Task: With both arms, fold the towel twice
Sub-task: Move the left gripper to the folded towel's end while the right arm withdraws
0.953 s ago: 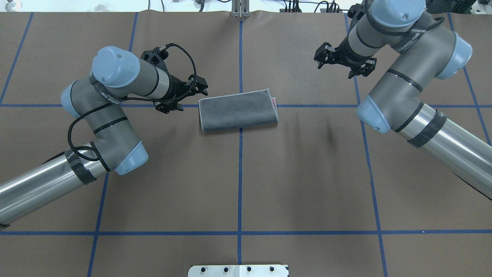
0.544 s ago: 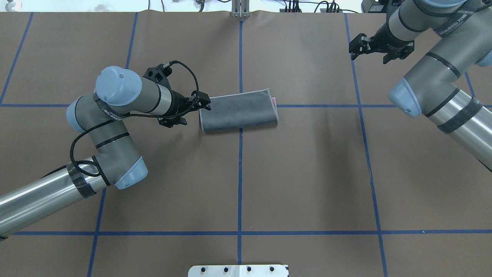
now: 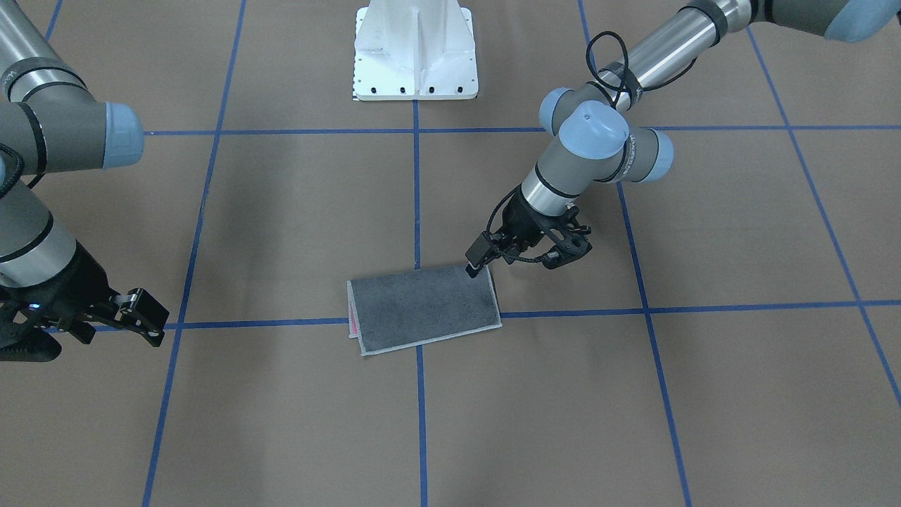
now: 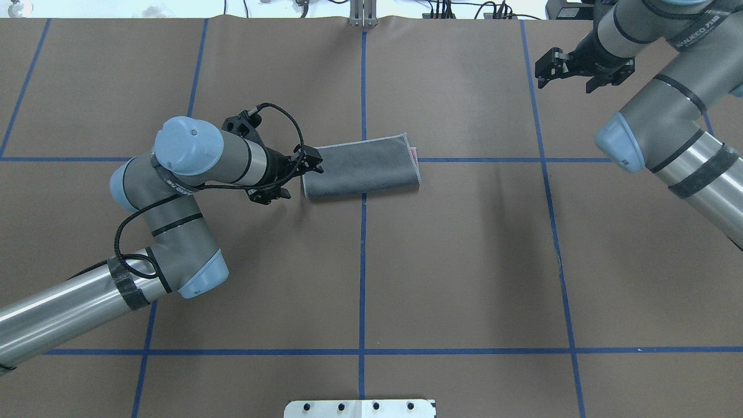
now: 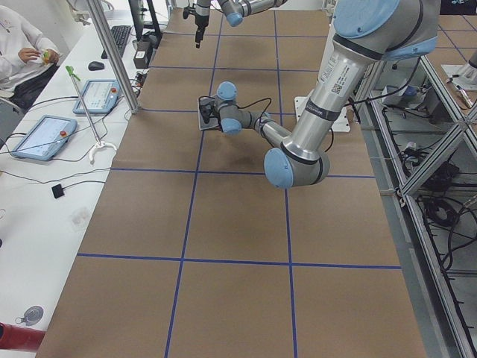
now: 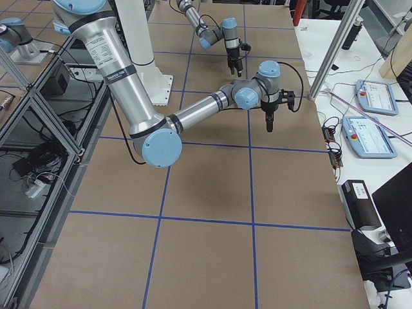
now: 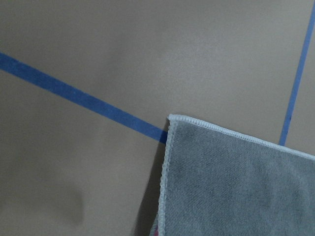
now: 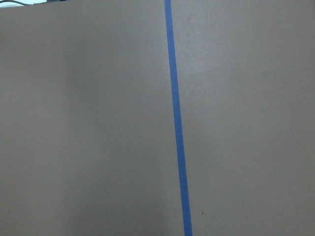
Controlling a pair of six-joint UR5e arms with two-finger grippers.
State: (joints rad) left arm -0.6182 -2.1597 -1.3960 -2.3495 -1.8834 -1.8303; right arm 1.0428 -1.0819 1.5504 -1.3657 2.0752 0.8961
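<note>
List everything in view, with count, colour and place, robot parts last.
towel: one, grey side up with pink peeking at one end, folded, table centre
table: one, brown, crossed by blue tape lines
base: one, white, robot's edge of table
tablets: two, blue-grey, side desk
arms: two, grey with light blue caps, either side
left tool: one, black, open, at towel's corner
right tool: one, black, open, far from towel
</note>
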